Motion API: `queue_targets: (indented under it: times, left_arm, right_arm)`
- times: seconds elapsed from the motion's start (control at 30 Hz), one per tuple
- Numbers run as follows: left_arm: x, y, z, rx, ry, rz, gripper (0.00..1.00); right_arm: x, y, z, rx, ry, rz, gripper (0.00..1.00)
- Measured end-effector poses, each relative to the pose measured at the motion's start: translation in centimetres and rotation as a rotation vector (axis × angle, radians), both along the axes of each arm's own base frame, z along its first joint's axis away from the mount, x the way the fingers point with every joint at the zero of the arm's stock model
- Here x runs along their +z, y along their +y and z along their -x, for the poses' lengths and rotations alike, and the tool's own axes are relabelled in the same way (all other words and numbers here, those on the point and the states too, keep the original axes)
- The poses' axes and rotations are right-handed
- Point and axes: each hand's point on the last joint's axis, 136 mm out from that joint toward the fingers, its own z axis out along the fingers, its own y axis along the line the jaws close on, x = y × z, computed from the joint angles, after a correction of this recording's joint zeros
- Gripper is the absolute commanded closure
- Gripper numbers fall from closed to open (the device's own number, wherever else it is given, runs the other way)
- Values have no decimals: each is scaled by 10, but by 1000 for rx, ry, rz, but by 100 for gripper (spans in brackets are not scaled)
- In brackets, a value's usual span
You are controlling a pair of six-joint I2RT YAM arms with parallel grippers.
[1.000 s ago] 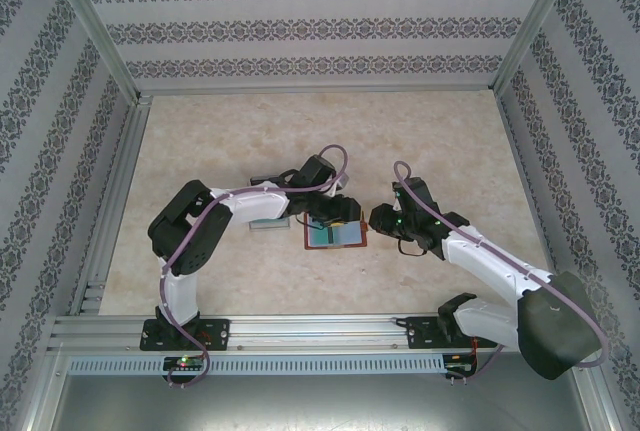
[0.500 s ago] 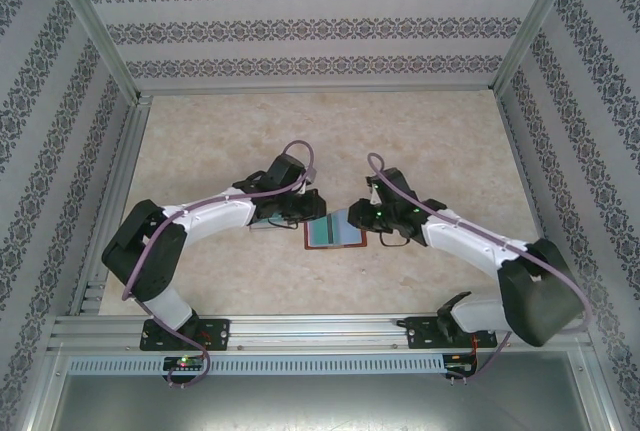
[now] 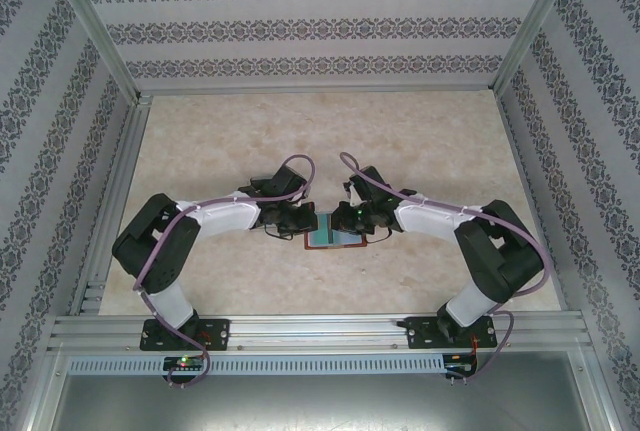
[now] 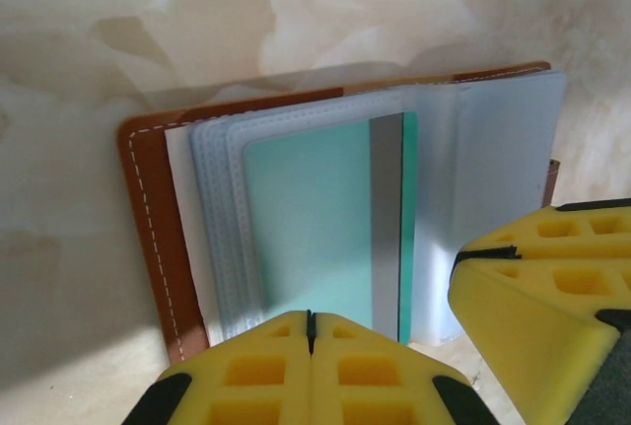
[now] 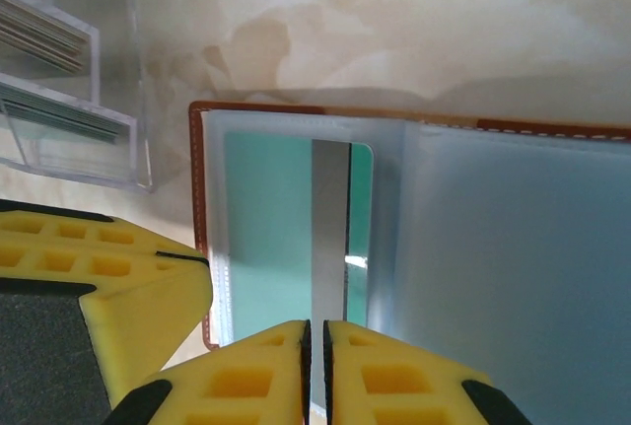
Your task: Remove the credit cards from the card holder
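Top external view shows two arms reaching in from the left and from the right; they meet in the middle of the tan, marbled table (image 3: 300, 131), right over the card holder (image 3: 338, 242); the card holder lies open and flat on the table, with its brown cover down and its blue-green inside up.

Left wrist view looks at the card holder from close up; its brown leather edge with white stitches is on the left, and a stack of clear plastic pockets lies on top of it; a credit card (image 4: 315, 228) sits inside the top pocket (it is blue-green with a grey stripe down one side); the left gripper (image 4: 309, 336) has its two yellow fingers pressed tight together, right at the near edge of that pocket; I cannot tell if they pinch the plastic or just rest on it; a yellow finger (image 4: 537, 297) of the other arm sits just beside them, over the next clear pocket.

Right wrist view shows the same card in its pocket; the right gripper (image 5: 315, 346) has its jaws almost together, with only a thin slit between them, at the near end of the grey stripe; I cannot tell if anything is caught in the slit; a clear plastic tray (image 5: 113, 80) with more cards in it stands on the table near the card holder.
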Motion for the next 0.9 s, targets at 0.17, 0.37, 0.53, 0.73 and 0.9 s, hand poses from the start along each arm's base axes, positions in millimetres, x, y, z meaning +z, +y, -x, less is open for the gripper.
queue_targets:
  times: [0.17,0.37,0.53,0.73,0.9]
  left_arm:
    - [-7,1,2,0,16,-13,98]
    - [-11,3,4,0,32,-24,98]
    - [-11,3,4,0,32,-25,98]
    - [-11,3,4,0,32,-25,98]
    - [-12,3,4,-1,32,-24,98]
  right_arm:
    - [-6,1,1,3,20,6,82]
    - [-15,0,3,4,44,20,82]
    - [-16,-1,3,3,49,23,81]
    - [-16,-1,4,1,53,24,79]
    - [-19,0,3,2,61,26,79]
